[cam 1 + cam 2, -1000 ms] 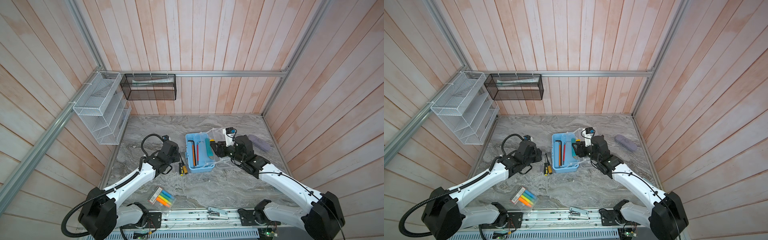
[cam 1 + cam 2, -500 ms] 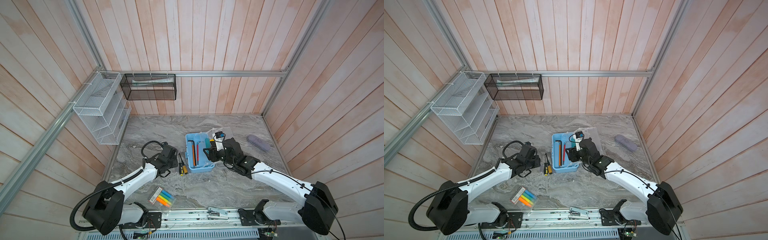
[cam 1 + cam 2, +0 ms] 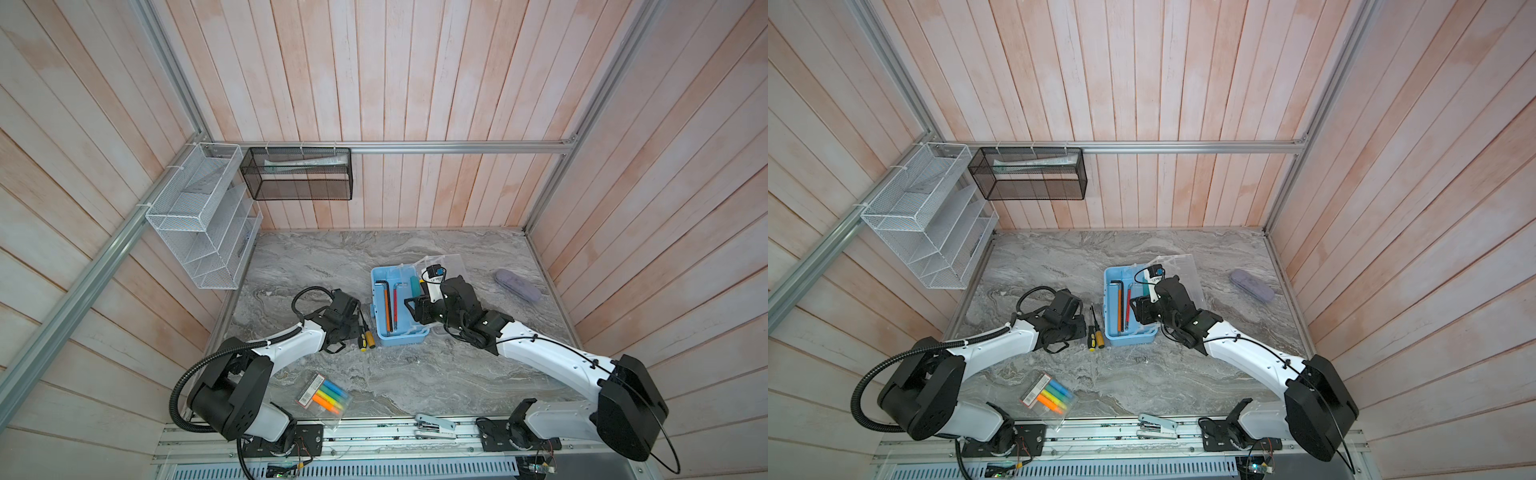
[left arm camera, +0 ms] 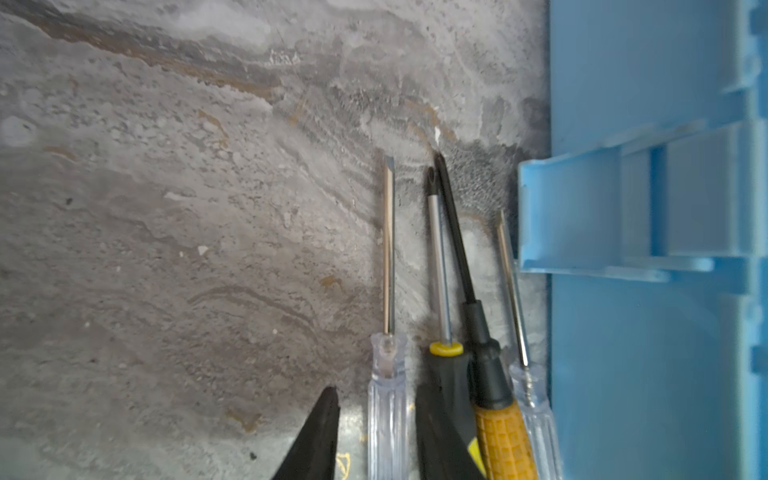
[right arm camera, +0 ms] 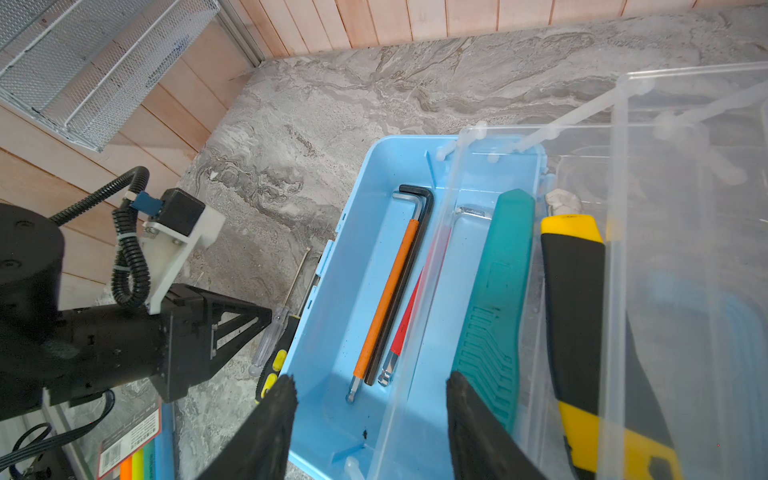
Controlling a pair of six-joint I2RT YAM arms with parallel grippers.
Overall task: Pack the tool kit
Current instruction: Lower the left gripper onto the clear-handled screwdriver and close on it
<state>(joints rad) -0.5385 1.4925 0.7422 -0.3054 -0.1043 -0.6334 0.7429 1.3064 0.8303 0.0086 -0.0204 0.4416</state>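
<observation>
Directly beneath the right gripper (image 5: 371, 382), jaws spread and empty: the open tool kit (image 5: 357, 232), with three hex keys (image 5: 386, 291) ahead of the fingertips, plus one teal-handled tool (image 5: 498, 270) and one yellow-black tool (image 5: 573, 291), both blurred behind clear plastic (image 5: 685, 208) and cut off. Just outside its wall, four screwdrivers (image 4: 439, 270), handles cropped. Both fingers of the left gripper (image 5: 262, 318) seen, beside a clear handle, jaws there partly open, whether moving or still impossible to tell.
</observation>
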